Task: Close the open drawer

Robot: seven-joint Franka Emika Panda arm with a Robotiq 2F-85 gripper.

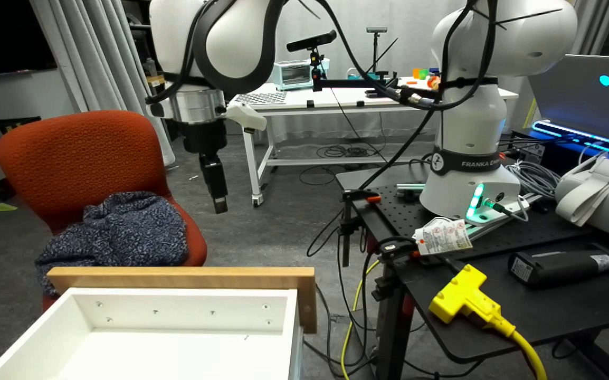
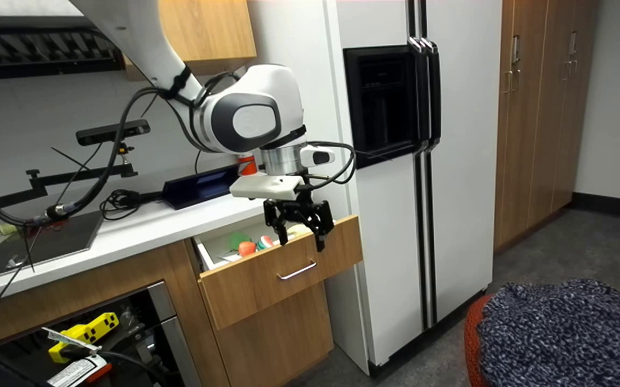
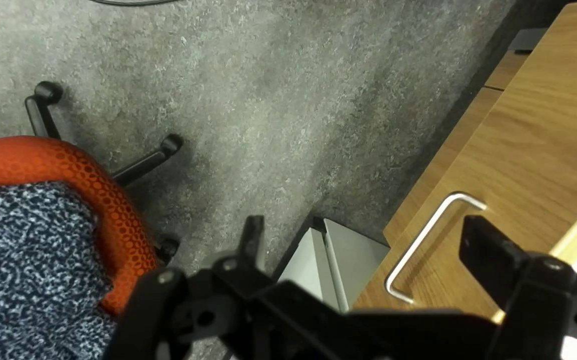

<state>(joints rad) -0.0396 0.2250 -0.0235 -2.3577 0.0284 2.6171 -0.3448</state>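
Observation:
The drawer (image 1: 178,278) is pulled out, with white inner walls and a light tan wooden front. In an exterior view its front (image 2: 251,287) sticks out from the counter and carries a metal bar handle (image 2: 297,270). Small coloured items lie inside. The wrist view shows the drawer front (image 3: 528,165) and the handle (image 3: 421,243) at the right. My gripper (image 2: 301,243) is open and empty, pointing down out in front of the drawer front, apart from it. In an exterior view the gripper (image 1: 220,205) shows side-on. In the wrist view the gripper (image 3: 363,222) has its fingers spread wide.
A red chair (image 1: 80,158) with a dark knitted cloth (image 1: 125,232) stands near the drawer front. A white fridge (image 2: 385,226) stands beside the drawer. The robot base sits on a black table (image 1: 494,327) with a yellow power splitter (image 1: 465,295).

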